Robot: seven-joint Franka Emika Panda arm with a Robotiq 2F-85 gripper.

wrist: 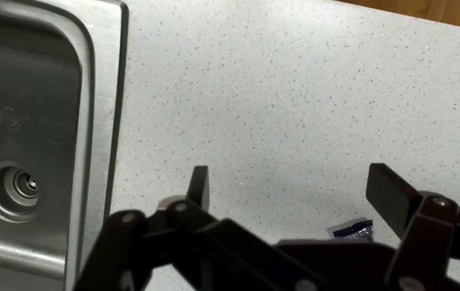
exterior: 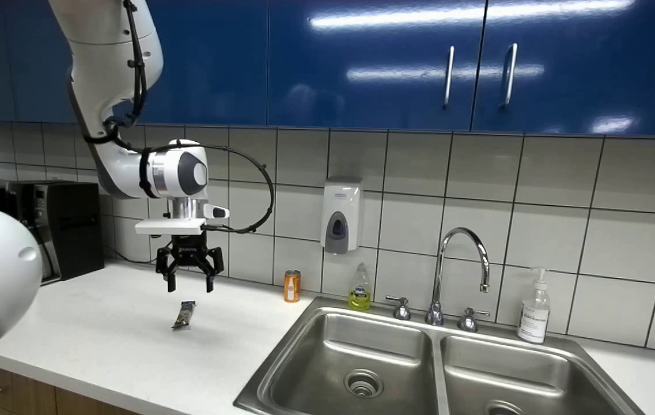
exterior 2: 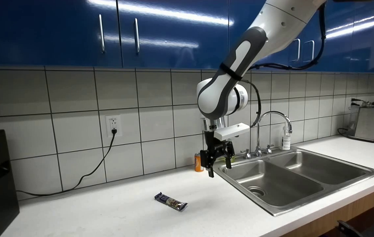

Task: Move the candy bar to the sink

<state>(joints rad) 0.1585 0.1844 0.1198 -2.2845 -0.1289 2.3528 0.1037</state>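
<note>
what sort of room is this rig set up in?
Probably a kitchen or break room, possibly a shared one. It has a double-basin steel sink with a curved chrome faucet, blue overhead cabinets and a wall-mounted dispenser.

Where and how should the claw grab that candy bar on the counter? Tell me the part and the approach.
Go for the middle of the candy bar, most likely from straight above. It lies flat on the counter, long and narrow, so the open claw, pointing down, could close across its width, against the two long edges.
</note>
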